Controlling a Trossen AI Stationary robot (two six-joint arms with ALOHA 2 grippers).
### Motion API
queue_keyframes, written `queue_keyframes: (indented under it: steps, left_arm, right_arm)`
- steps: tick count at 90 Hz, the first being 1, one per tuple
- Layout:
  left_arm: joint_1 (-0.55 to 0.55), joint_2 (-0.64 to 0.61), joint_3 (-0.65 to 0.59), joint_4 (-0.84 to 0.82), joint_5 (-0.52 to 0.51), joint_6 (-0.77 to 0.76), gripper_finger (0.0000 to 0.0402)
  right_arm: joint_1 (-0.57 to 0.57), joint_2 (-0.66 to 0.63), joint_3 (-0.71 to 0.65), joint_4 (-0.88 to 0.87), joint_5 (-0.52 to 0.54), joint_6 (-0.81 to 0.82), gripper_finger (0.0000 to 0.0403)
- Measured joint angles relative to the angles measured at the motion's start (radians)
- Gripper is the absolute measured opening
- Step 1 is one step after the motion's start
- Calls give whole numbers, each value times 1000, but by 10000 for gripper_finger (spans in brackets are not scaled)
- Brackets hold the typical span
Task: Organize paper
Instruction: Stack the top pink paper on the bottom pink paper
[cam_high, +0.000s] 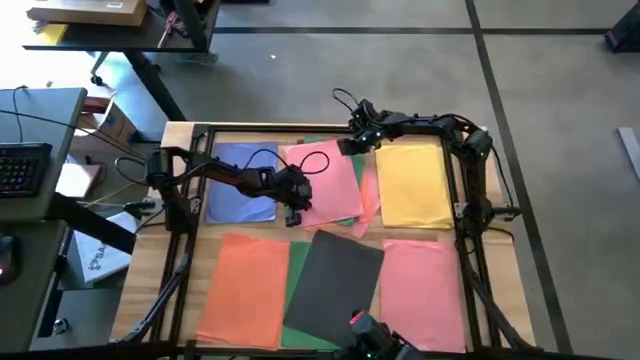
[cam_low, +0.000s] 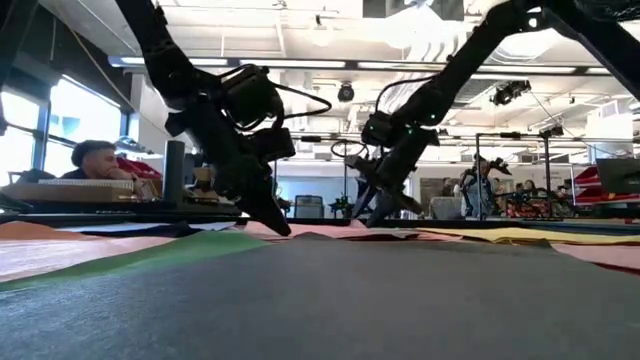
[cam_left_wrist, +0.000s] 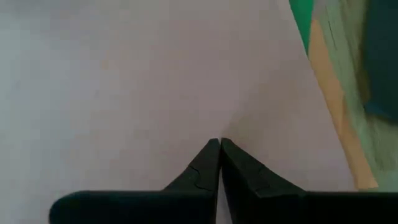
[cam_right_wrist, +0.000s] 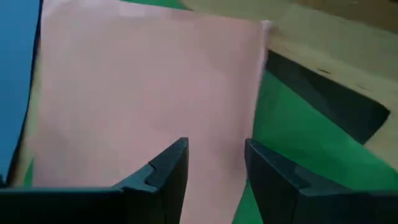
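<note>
**Q:** Left gripper (cam_high: 296, 203) — where is it, and how are its fingers?

**A:** It sits on the near-left part of the tilted pink sheet (cam_high: 325, 185), mid-table. In the left wrist view its fingertips (cam_left_wrist: 219, 163) are pressed together, tips down on the pink paper; whether any paper is caught between them cannot be told.

**Q:** And the right gripper (cam_high: 352, 145)?

**A:** It is at the same sheet's far edge, toward the table's far side. Its fingers (cam_right_wrist: 165, 168) stand apart, straddling the sheet's edge, with a green sheet (cam_right_wrist: 298, 134) beneath.

**Q:** How does the pink sheet lie?

**A:** Its long axis runs roughly far-to-near, skewed, overlapping green paper, between the blue sheet (cam_high: 240, 180) on the left and the yellow sheet (cam_high: 413, 185) on the right. One gripper is at each end, so both are equally close; squaring it probably needs both.
</note>
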Motion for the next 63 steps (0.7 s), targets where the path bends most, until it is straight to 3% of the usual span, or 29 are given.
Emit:
queue_keyframes:
  steps: [16, 63]
  left_arm:
    - [0, 0, 0, 2, -3, 0, 0]
    - [1, 0, 0, 8, -21, 85, 0]
  right_arm:
    - [-4, -5, 44, -89, 72, -18, 142]
    - [-5, 33, 43, -119, 67, -17, 142]
